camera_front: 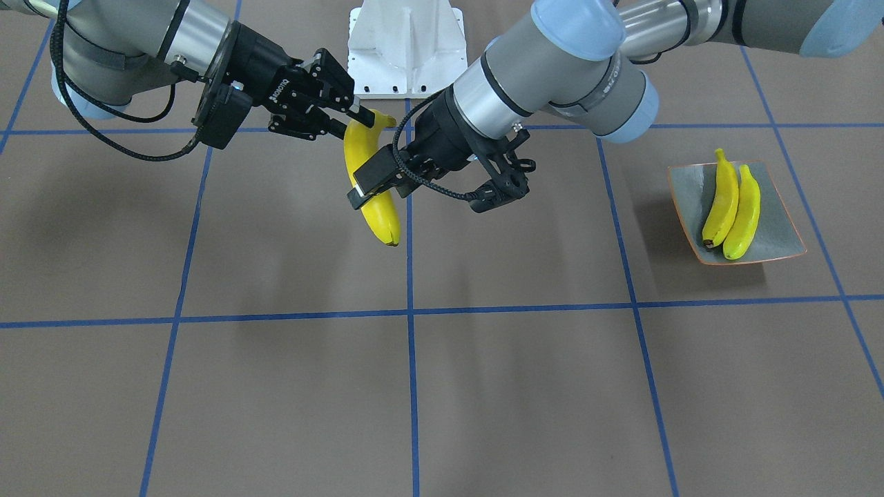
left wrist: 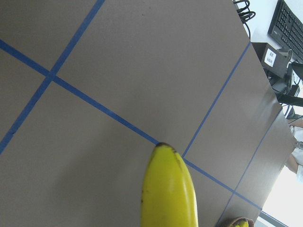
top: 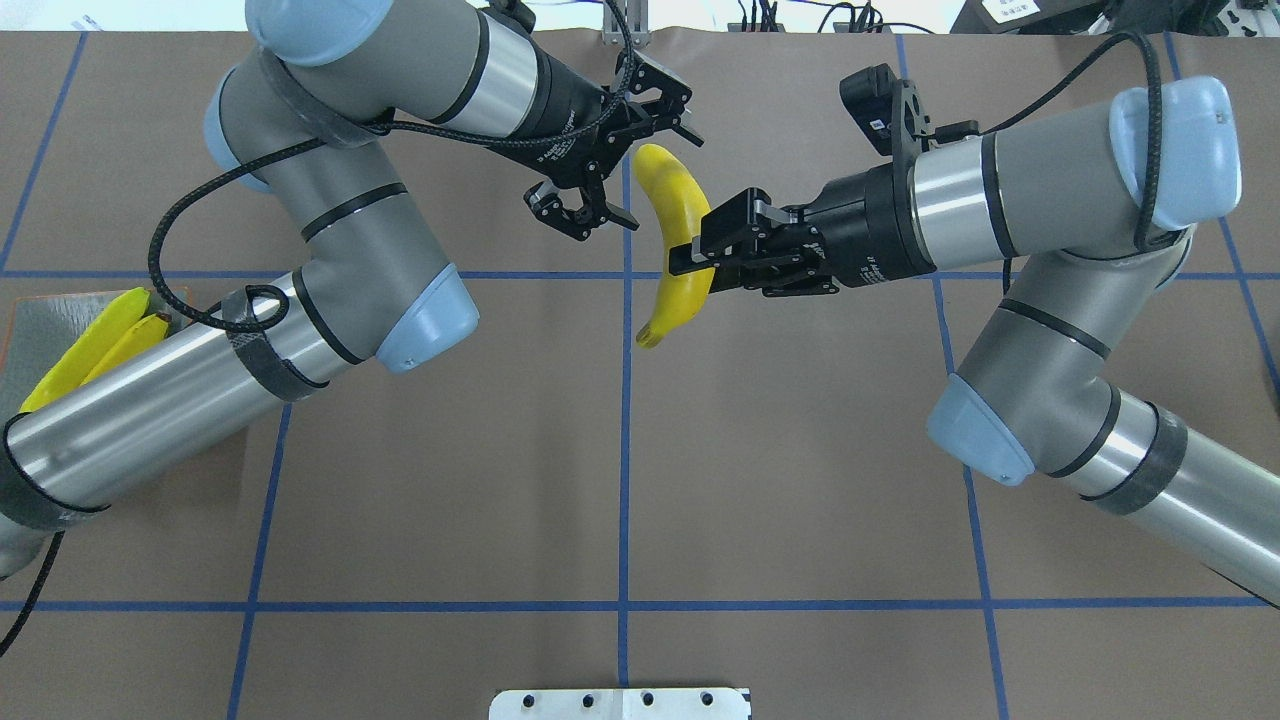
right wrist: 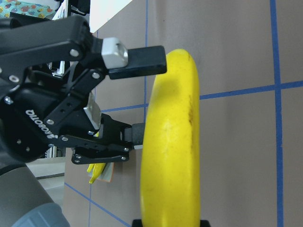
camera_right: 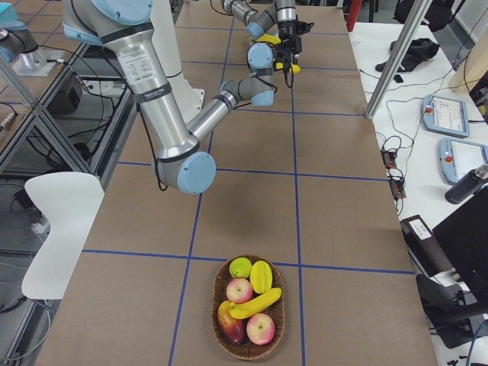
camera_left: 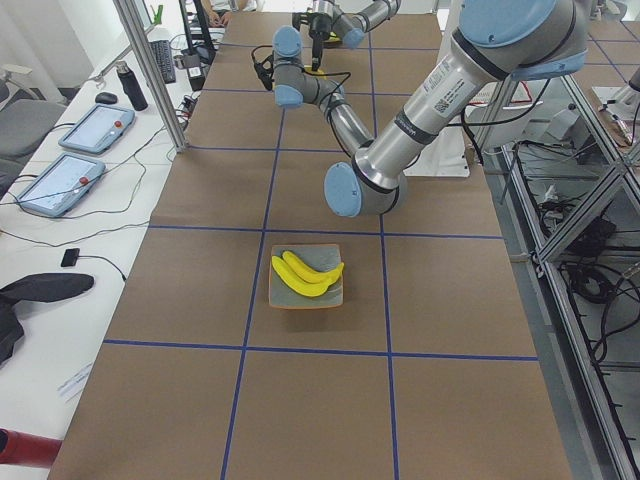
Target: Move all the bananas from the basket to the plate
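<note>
My right gripper [top: 690, 262] clamps the glossy yellow banana [top: 680, 210], lengthwise along the centre blue line [top: 625, 450]; left gripper [top: 655, 180] stands open.

- A banana [top: 672, 200] hangs over the middle of the bench [top: 800, 480], clear of the surface, lying lengthwise away from the robot.
- The right hand [top: 690, 262] clamps the banana's middle from the robot's right.
- The left hand [top: 660, 178] is at the banana's far end, on the robot's left, its spread fingers reaching to that end.
- The plate [camera_front: 777, 221] lies toward the bench's left end. Two bananas [camera_front: 724, 200] rest on it side by side.
- The basket [camera_right: 216, 305] stands at the right end, well apart from the plate. In it another banana [camera_right: 255, 303] lies across other fruit [camera_right: 239, 290].
</note>
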Robot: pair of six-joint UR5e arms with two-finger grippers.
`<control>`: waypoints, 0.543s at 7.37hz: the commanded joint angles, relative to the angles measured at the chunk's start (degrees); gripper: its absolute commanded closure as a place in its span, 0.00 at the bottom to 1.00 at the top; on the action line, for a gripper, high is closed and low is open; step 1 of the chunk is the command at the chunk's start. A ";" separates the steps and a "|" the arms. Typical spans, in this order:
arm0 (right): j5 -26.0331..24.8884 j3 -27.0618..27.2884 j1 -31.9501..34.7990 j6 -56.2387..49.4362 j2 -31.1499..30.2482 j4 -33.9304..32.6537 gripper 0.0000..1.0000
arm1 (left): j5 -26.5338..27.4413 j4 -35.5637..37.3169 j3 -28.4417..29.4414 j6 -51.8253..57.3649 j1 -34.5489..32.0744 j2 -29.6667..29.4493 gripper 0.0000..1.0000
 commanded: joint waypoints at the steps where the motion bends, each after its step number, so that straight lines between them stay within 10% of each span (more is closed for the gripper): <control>1: -0.05 0.27 -0.45 -0.08 0.16 0.01 1.00 | -0.07 -0.20 0.00 -0.21 0.28 -0.01 0.07; 4: -0.05 0.45 -0.72 -0.17 0.16 0.10 1.00 | 0.02 -0.29 -0.09 -0.21 0.63 -0.01 0.18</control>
